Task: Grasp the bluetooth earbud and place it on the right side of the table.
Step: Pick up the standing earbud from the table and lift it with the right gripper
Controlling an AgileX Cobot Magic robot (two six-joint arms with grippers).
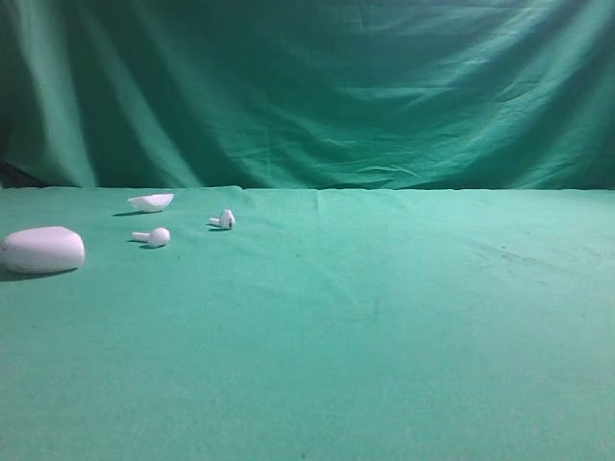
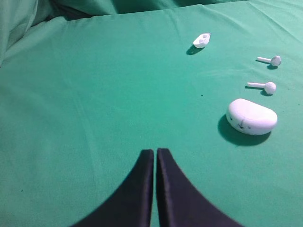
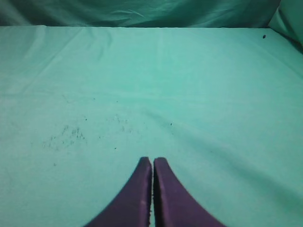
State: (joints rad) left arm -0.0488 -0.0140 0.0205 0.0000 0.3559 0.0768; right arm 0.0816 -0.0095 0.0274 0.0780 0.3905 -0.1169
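Both claws are seen only in their own wrist views, none in the high view. Left claw (image 2: pixel 155 152): fingers pressed together, nothing held, hovering over bare green cloth. Right claw (image 3: pixel 152 161): fingers likewise together, nothing gripped, above faintly speckled cloth.

The bluetooth earbud (image 1: pixel 224 220) is lying on the desk (image 1: pixel 384 317) at the left side, toward the back, with a small dark speck visible on its head. In the left wrist view it is taken to be the farther earbud (image 2: pixel 271 60), though the speck cannot be made out there. The twin earbud (image 1: pixel 154 236) is lying just to its left and slightly nearer the front, apart from it. A small white open shell piece (image 1: pixel 152 202) is sitting behind the twin. The large oval case (image 1: pixel 42 250) is resting at the far left edge, well apart from both claws. Green backdrop (image 1: pixel 307 86) is hung behind.
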